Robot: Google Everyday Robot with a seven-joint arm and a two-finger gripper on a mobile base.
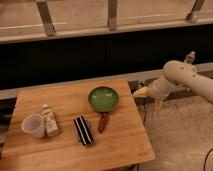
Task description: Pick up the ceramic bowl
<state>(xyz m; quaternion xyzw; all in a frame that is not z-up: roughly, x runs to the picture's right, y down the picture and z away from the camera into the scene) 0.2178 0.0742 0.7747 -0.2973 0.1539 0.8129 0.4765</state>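
Observation:
The ceramic bowl (103,98) is round, shallow and glossy green with a darker rim. It sits upright on the wooden table (60,100), toward its back right. My gripper (150,98) hangs off the table's right edge, well above the bowl's level and a short way right of it. Its pale fingers (141,91) are spread apart and hold nothing. The white arm (182,80) reaches in from the right.
A small red elongated object (103,121) lies just in front of the bowl. A black striped object (83,130), a small bottle (49,120) and a whitish cup (33,125) stand to the left. A dark wall and rail run behind the table.

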